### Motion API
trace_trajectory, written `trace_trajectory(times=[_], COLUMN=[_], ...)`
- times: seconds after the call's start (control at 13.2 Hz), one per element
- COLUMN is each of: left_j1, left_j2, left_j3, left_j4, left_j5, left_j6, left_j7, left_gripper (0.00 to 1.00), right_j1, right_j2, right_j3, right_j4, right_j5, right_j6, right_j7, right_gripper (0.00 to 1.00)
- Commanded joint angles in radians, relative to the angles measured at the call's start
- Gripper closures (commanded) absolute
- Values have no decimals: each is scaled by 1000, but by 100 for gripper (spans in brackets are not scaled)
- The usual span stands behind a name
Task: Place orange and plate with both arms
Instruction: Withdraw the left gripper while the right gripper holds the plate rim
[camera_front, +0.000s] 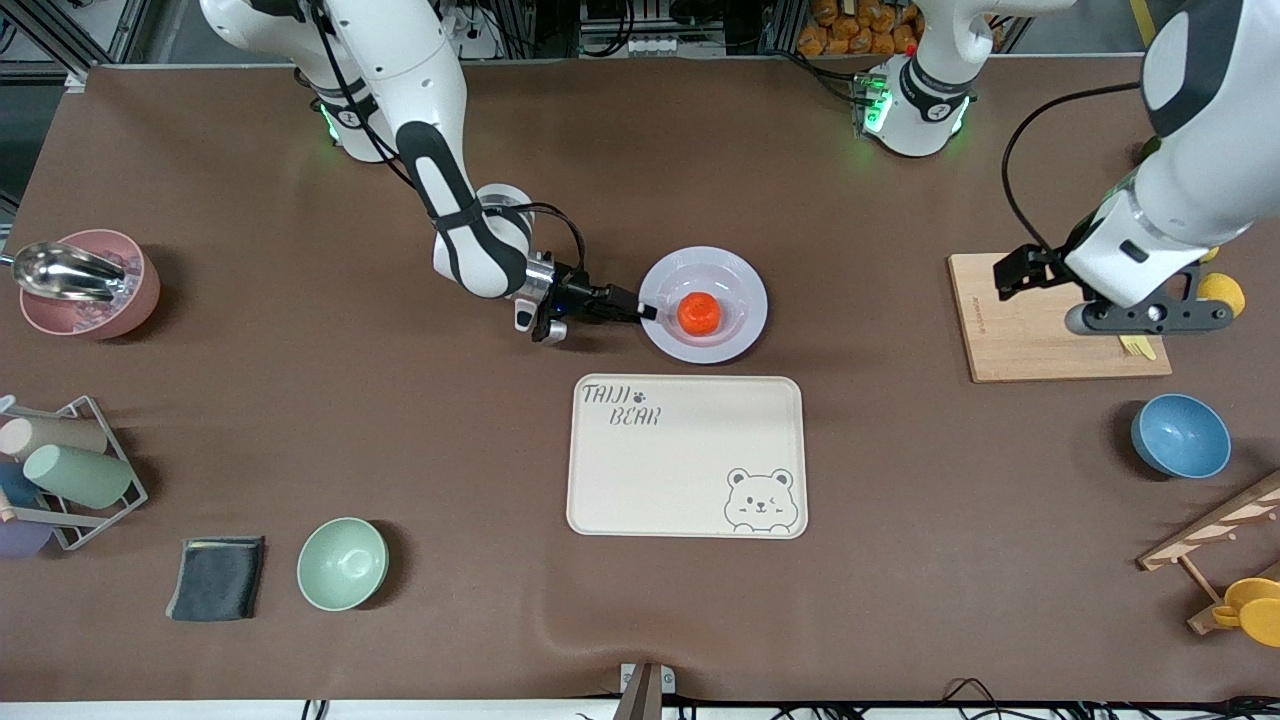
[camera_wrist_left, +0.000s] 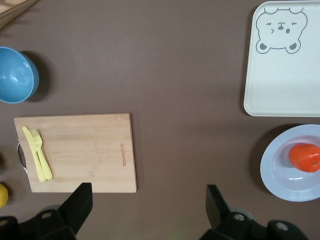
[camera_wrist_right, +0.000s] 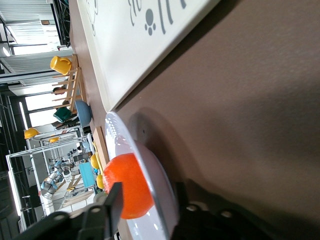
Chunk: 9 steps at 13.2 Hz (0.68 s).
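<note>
The orange (camera_front: 699, 313) lies in the middle of the pale plate (camera_front: 750, 300), which sits on the brown table, farther from the front camera than the cream bear tray (camera_front: 690, 470). My right gripper (camera_front: 648, 311) is low at the plate's edge on the right arm's side. In the right wrist view its jaws straddle the plate's rim (camera_wrist_right: 116, 131), one finger over the inside beside the orange (camera_wrist_right: 125, 185), the other under the rim, a gap still showing. My left gripper (camera_front: 1140, 315) hangs open over the wooden cutting board (camera_front: 1030, 340), nothing between its fingers (camera_wrist_left: 80, 200).
Yellow cutlery (camera_wrist_left: 37, 152) lies on the cutting board. A blue bowl (camera_front: 1180, 435) stands nearer the front camera than the board. A green bowl (camera_front: 342, 563), a dark cloth (camera_front: 215, 578), a cup rack (camera_front: 70, 470) and a pink bowl (camera_front: 90, 285) are at the right arm's end.
</note>
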Motion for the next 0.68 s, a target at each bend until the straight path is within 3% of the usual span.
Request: trace_trajectory(times=[0.0, 0.3, 0.61], left_j1=[-1, -2, 1], left_j2=[-1, -4, 2], left_j3=[6, 4, 6], left_j4=[63, 107, 143], left_j5=[-21, -12, -20], left_j6=[-71, -113, -169], left_j7=[14, 25, 33], left_gripper=[0, 0, 0], right_j1=[17, 29, 35], right_j2=[17, 16, 10], right_j3=[-7, -7, -5], right_j4=[21, 21, 23], right_j5=[33, 55, 141], right_j6=[8, 6, 0], right_j7=[-29, -29, -26], right_gripper=[64, 100, 100])
